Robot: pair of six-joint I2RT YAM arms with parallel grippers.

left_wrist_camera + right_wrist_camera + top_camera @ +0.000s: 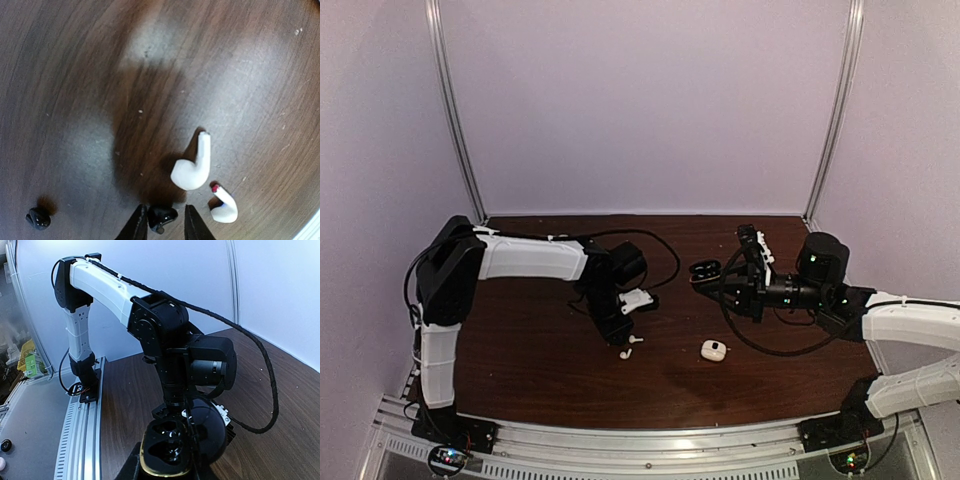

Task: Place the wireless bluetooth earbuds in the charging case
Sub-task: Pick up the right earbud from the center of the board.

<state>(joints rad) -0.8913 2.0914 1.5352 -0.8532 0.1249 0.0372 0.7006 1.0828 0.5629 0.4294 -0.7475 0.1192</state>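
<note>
Left wrist view: left gripper point(162, 227) low over table point(100, 75), jaws narrow, flanking black earbud point(161, 216); contact unclear, possibly pinching. White earbud point(192, 167) just beside fingertips, second white earbud point(224, 206) near it. Second black earbud point(38, 218) well apart at frame's left. Right gripper point(167, 472) clamped on open black charging case point(165, 450), held off table. White case point(713, 350) lies on table between arms.

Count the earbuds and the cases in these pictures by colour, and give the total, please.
White earbuds: 2
Black earbuds: 2
White case: 1
Black case: 1
Total: 6
</note>
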